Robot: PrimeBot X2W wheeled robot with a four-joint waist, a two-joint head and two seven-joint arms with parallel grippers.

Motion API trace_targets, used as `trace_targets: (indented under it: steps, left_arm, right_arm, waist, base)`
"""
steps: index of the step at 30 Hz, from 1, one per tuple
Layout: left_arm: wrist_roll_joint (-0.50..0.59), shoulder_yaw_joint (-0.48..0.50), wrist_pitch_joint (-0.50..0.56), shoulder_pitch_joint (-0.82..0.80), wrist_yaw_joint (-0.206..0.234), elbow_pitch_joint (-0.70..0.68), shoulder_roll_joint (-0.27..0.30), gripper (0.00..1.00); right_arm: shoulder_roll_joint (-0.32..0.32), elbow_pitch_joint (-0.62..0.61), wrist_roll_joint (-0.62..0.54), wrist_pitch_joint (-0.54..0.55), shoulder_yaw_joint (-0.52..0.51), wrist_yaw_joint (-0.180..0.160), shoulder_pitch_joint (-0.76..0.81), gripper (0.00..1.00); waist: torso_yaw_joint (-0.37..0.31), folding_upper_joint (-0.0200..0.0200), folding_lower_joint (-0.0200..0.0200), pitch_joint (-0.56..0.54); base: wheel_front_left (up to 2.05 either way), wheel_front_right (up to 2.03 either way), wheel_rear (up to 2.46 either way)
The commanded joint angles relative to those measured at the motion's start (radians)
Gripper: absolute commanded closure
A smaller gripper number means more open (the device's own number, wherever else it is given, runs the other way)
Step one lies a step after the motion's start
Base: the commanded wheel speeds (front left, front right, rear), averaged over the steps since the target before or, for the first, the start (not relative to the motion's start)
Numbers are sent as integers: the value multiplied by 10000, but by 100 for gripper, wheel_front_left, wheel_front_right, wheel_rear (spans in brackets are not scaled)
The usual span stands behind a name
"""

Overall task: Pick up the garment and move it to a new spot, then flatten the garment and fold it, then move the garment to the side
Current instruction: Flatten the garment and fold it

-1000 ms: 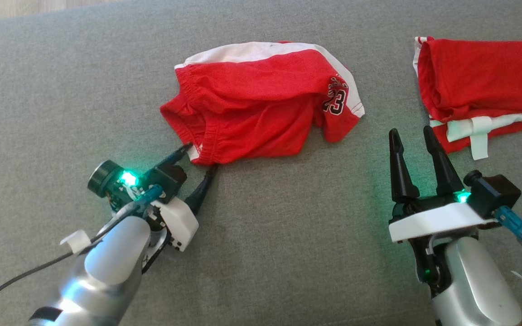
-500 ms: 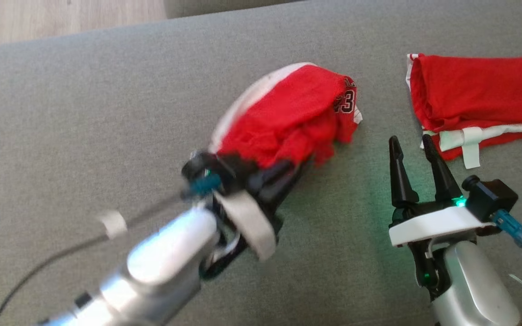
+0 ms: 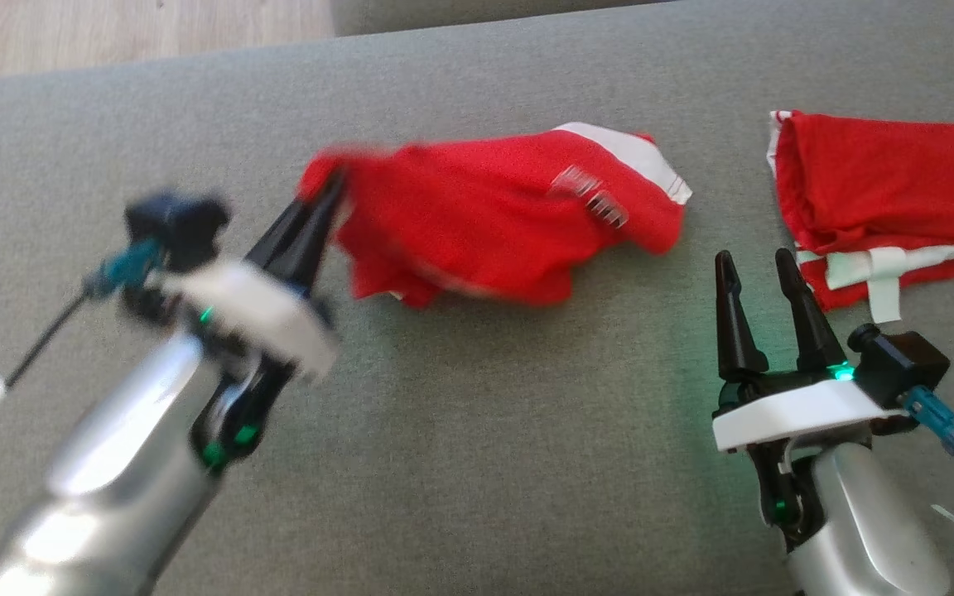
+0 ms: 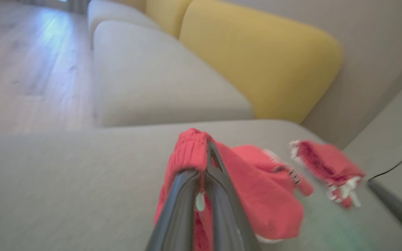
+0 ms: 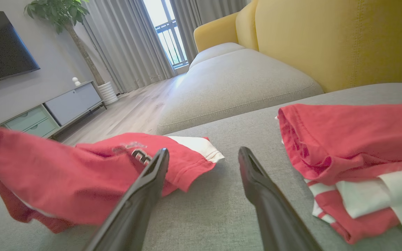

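The garment (image 3: 493, 215) is a pair of red shorts with white trim, lying stretched across the grey sofa seat (image 3: 477, 463). My left gripper (image 3: 330, 186) is shut on its elastic waistband at the left end, which is lifted off the seat. In the left wrist view the waistband (image 4: 190, 151) drapes over the closed fingertips (image 4: 218, 181), and the rest of the garment (image 4: 257, 188) trails to the right. My right gripper (image 3: 752, 261) stands open and holds nothing, just right of the garment's white-trimmed leg (image 5: 194, 144).
A second red and white garment (image 3: 891, 182) lies folded at the right, close to my right gripper. Yellow back cushions (image 5: 326, 35) rise behind the seat. Wooden floor (image 3: 113, 33) lies past the far edge, with a TV cabinet (image 5: 58, 108) beyond.
My left gripper was open at the garment's near-left edge; it has shut on the waistband, lifted it and swung it, twisting the garment. The head view shifted slightly. The right arm stayed put.
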Motion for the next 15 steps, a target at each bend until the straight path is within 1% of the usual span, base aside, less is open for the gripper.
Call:
trace_targets:
  steps: [1,3,4,6,7,9,10,11,12,15]
  left_arm:
    - [162,363,-56,9,138,116,520,100]
    - [431,245,-166,338,259,860,855,100]
    - [475,225,-278,490,279,1228,913,100]
    - [378,252,-502,750,216,1909,872,100]
    - [401,202,-729,861,86,2488,792,100]
    - [486,114,-968,887,-50,2998,664,100]
    - [606,40,-1105,860,-85,3221,612,80]
    - [688,-5,-1251,834,-109,3423,537,49]
    - [732,-22,-1386,812,-114,3615,449,0]
    - [945,-86,-1851,723,-85,4064,242,0]
  right_arm:
    - [-5,-285,47,-123,259,67,-235,0]
    - [-5,-280,19,-125,327,67,-264,0]
    - [-5,-274,-9,-125,354,67,-273,0]
    - [-5,-269,-59,-126,358,67,-273,0]
    - [-5,-270,-139,-120,330,67,-282,0]
    - [-5,-283,-224,-74,314,67,-287,0]
    - [-5,-295,-266,-41,309,67,-289,0]
    - [-5,-308,-295,-11,297,67,-289,0]
    - [-5,-323,-312,15,286,67,-288,0]
    - [-5,-367,-343,72,278,67,-242,0]
  waist:
    - [78,0,1,69]
    - [138,0,1,152]
    - [171,0,1,178]
    - [245,0,1,214]
    - [324,0,1,245]
    - [399,0,1,244]
    - [432,0,1,238]
    - [468,0,1,226]
    - [503,0,1,204]
    - [623,0,1,98]
  base:
    - [0,0,0]
    - [0,0,0]
    - [0,0,0]
    - [0,0,0]
    - [0,0,0]
    - [0,0,0]
    - [0,0,0]
    - [0,0,0]
    - [0,0,0]
    - [0,0,0]
